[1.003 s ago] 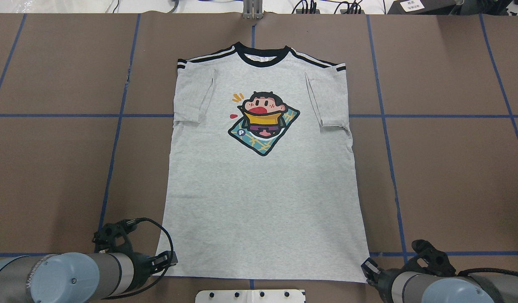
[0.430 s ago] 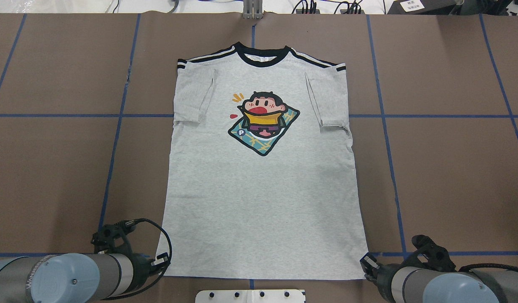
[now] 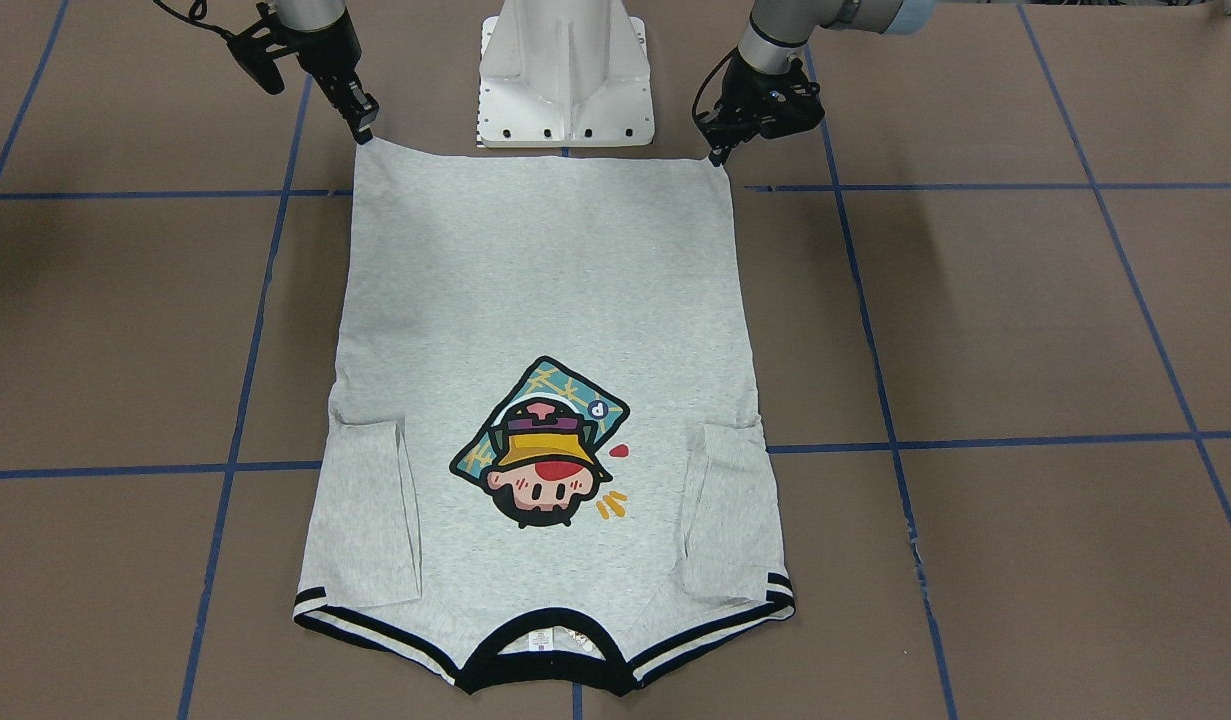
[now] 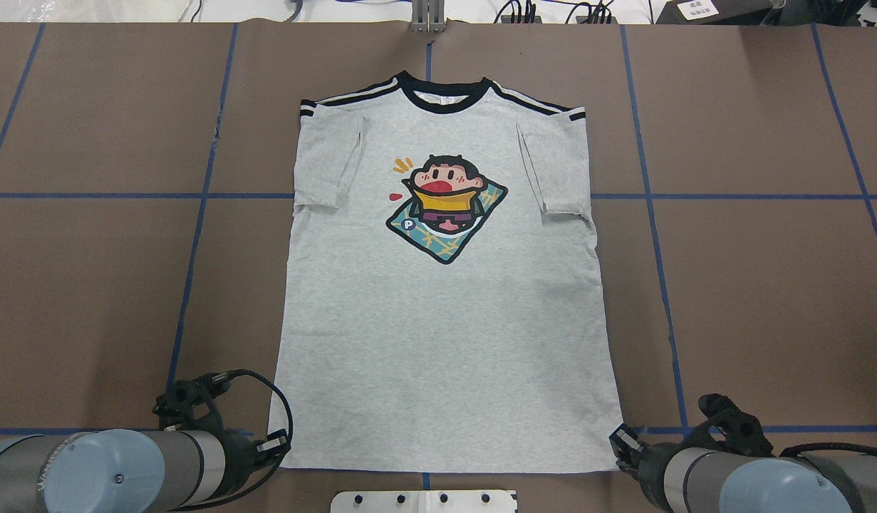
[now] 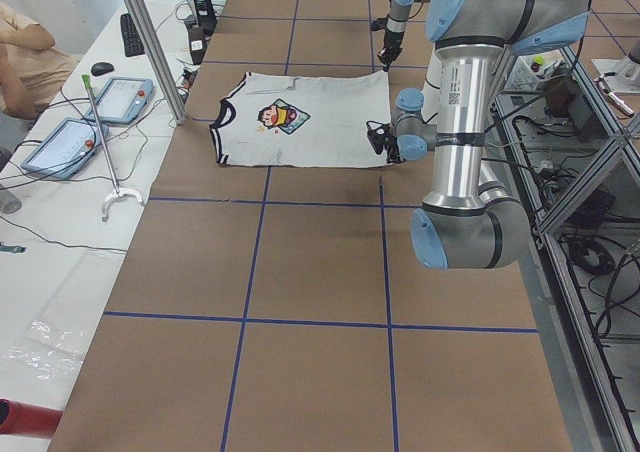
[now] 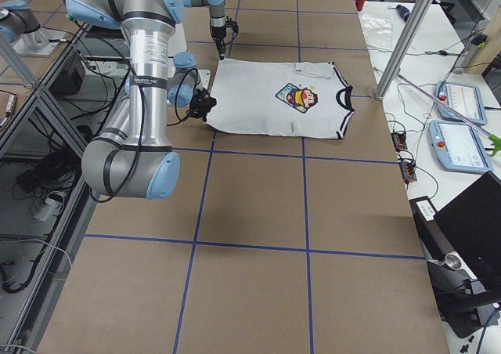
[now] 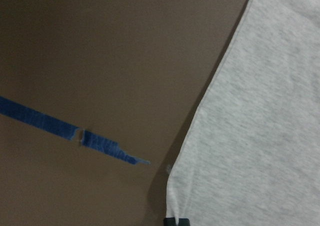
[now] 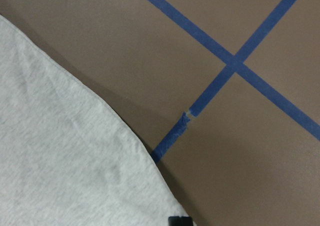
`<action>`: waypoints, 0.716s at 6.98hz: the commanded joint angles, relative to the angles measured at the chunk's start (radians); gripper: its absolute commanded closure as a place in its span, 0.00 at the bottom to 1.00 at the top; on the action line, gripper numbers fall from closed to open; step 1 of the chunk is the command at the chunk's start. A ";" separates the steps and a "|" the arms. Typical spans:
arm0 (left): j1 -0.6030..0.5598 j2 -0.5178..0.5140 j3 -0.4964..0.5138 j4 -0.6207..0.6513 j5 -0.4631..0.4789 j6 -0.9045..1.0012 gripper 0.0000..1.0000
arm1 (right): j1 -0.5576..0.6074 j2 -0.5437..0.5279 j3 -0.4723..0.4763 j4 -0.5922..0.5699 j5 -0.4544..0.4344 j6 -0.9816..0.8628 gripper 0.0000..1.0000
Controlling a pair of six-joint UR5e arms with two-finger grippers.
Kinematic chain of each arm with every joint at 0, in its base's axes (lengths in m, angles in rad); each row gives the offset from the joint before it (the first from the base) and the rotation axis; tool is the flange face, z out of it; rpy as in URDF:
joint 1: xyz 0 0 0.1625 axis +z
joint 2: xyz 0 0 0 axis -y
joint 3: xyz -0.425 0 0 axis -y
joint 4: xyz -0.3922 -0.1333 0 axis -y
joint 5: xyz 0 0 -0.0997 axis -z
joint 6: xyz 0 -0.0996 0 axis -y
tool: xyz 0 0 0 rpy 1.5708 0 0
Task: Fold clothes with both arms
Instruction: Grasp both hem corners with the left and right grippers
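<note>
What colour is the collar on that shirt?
Black. The collar of the grey T-shirt shows best in the overhead exterior view.

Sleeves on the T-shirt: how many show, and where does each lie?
2. By the robot's sides, the left-side sleeve and the right-side sleeve both lie flat against the T-shirt at its collar end, far from the robot. Neither is hidden.

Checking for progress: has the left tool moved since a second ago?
Hardly: the left tool is still at the T-shirt hem in the overhead view, to the left of the white base plate.
</note>
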 commanded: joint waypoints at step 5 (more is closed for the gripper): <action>-0.155 -0.038 -0.213 0.153 -0.098 0.072 1.00 | 0.221 0.014 0.104 -0.005 0.007 -0.122 1.00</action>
